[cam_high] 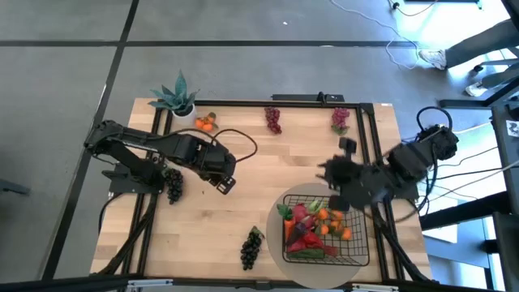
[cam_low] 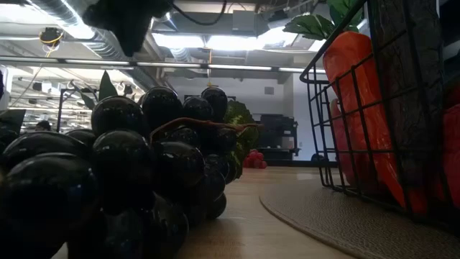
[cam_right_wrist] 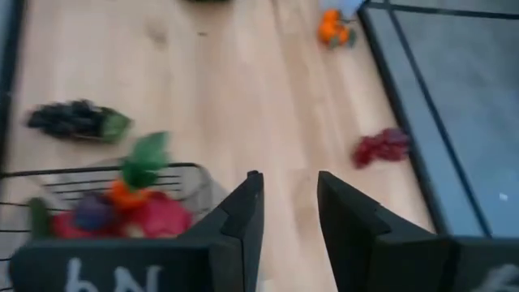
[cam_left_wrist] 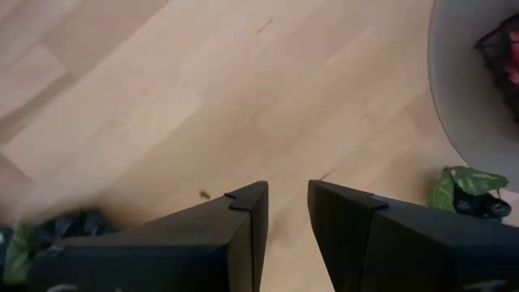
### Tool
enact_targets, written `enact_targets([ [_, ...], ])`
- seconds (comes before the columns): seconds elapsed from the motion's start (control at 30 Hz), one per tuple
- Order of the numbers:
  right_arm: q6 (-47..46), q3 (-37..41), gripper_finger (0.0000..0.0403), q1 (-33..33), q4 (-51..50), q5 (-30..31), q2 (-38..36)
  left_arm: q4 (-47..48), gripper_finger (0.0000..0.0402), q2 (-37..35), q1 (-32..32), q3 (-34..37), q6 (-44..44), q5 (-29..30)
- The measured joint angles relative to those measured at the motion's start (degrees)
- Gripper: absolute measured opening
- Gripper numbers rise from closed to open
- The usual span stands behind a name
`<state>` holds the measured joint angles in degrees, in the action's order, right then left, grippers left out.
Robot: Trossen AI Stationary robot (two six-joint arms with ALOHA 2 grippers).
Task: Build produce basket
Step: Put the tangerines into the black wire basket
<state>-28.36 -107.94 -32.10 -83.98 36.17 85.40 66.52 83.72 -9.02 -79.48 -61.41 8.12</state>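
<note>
The black wire basket stands on a round beige mat at the front right and holds several toy fruits and vegetables, among them a carrot. One dark grape bunch lies on the table left of the mat, another at the left. Tangerines, red grapes and purple grapes lie along the far edge. My left gripper is open and empty over bare wood at centre left. My right gripper is open and empty above the table, just beyond the basket's far side.
A spiky green potted plant stands at the far left corner. Black frame rails run along the table's left, right and far edges. Bare wood lies between the two grippers. The front grape bunch fills the low view's left half.
</note>
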Motion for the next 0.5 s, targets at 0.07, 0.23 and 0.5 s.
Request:
enact_targets([
  [0.07,0.51,0.00,0.0103,3.72,-0.85,-1.15,-0.60,-1.15,0.0078,-0.02,1.64,0.30,1.78,0.49],
  [0.23,3.82,0.00,0.0103,12.57,-2.22,-8.32,-1.99,-1.27,0.0078,-0.02,8.92,0.54,5.04,3.94],
  [0.5,14.49,0.00,0.0103,23.77,0.37,-15.98,-2.20,-1.16,0.0078,0.74,26.33,0.65,12.32,4.32],
])
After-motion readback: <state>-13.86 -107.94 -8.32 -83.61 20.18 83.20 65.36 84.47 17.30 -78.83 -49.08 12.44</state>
